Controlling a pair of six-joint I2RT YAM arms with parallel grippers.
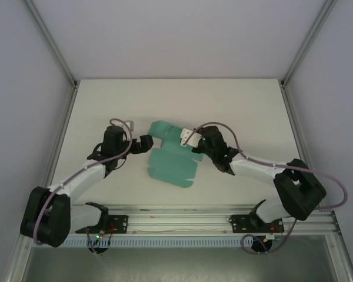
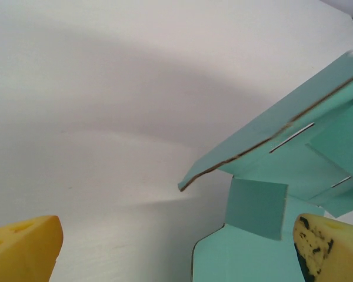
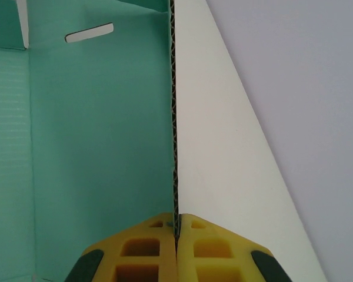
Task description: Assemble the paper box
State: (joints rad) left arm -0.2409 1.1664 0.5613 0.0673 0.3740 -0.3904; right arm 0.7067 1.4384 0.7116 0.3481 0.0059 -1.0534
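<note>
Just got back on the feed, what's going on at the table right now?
Both arms are working on the teal paper box, which lies partly folded on the table. The right gripper is shut on the edge of one raised panel. The left gripper is wide open beside the sheet's left side, holding nothing. Some flaps are lifted, but the box is not yet closed up.

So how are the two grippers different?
The left gripper is wide open, gripping nothing; the right gripper is shut, pinching the paper box by a panel's edge. The left gripper sits at the box's left side, the right gripper at its right. Both have yellow fingers.
</note>
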